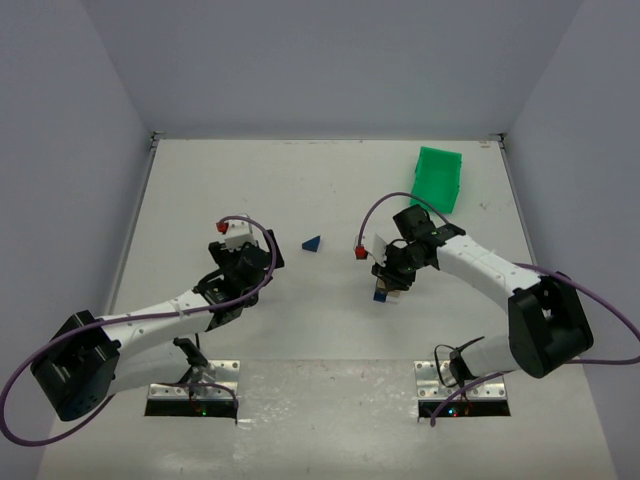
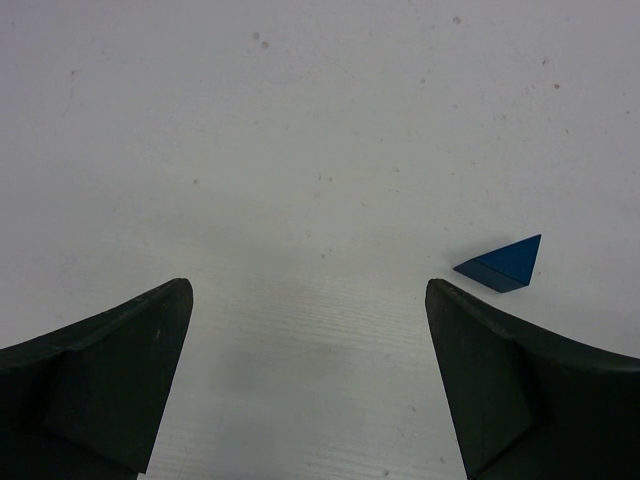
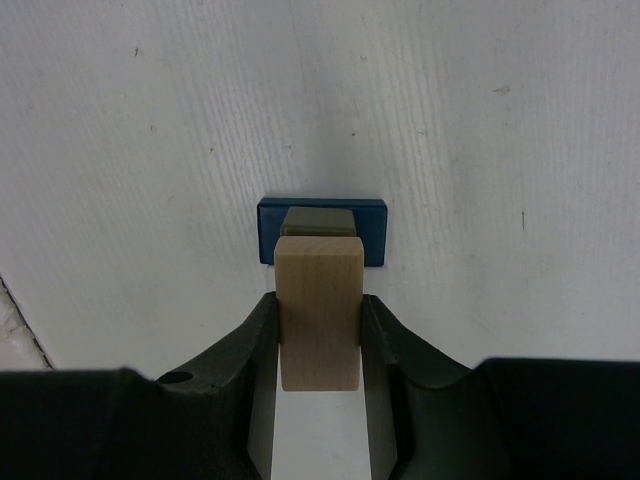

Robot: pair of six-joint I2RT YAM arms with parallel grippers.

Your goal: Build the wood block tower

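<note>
White table (image 1: 330,190): R hand (image 3: 320,302) clamps tan block (image 3: 318,265) over blue slab (image 3: 374,230), slab edges showing both sides; L hand (image 2: 308,288) spread.

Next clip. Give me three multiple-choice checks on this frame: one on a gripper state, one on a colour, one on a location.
1. The left gripper is: A. shut tight; B. open, holding nothing; C. out of view.
2. The block held by the right gripper is: A. natural tan; B. red; C. white.
3. The blue wedge lies: A. in the left gripper; B. in the right gripper; C. on the table between the two arms.

Answers: 1 B, its fingers stand wide apart over bare table. 2 A, the right wrist view shows the fingers clamped on tan wood. 3 C, the top view shows it loose on the table, touching neither gripper.
</note>
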